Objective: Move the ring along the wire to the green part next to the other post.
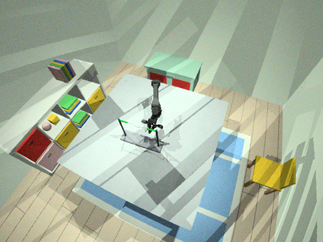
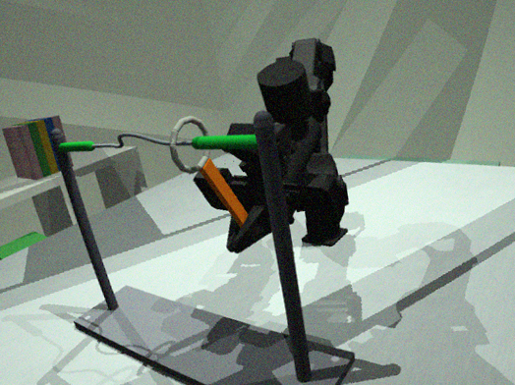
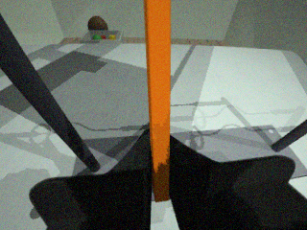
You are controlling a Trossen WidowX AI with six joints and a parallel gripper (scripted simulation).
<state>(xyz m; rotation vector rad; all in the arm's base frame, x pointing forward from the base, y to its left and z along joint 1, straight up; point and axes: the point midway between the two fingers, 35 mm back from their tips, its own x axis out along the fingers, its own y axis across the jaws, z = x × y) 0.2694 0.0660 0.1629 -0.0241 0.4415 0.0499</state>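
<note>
The pale ring (image 2: 173,147) is around the wire where the grey part (image 2: 145,139) meets the green part (image 2: 226,141) (image 1: 151,130) beside the near post (image 2: 286,257) (image 1: 157,138) (image 3: 53,110). Whether it touches the wire is unclear. Its orange handle (image 2: 224,193) (image 3: 159,72) slants down from the ring. My gripper (image 2: 240,217) (image 3: 153,133) is shut on the handle's lower part, below the wire and on the robot's side. The other green part (image 2: 77,146) (image 1: 123,121) joins the far post (image 2: 87,230) (image 1: 122,128) (image 3: 293,135). In the top view, the ring is too small to judge.
The stand's dark base plate (image 2: 327,357) lies on the white table (image 1: 110,165). The arm (image 1: 155,96) reaches from behind the stand, with dark gripper parts close behind the near green part in the exterior view. A shelf (image 1: 8,144) and a yellow chair (image 1: 267,173) stand off the table.
</note>
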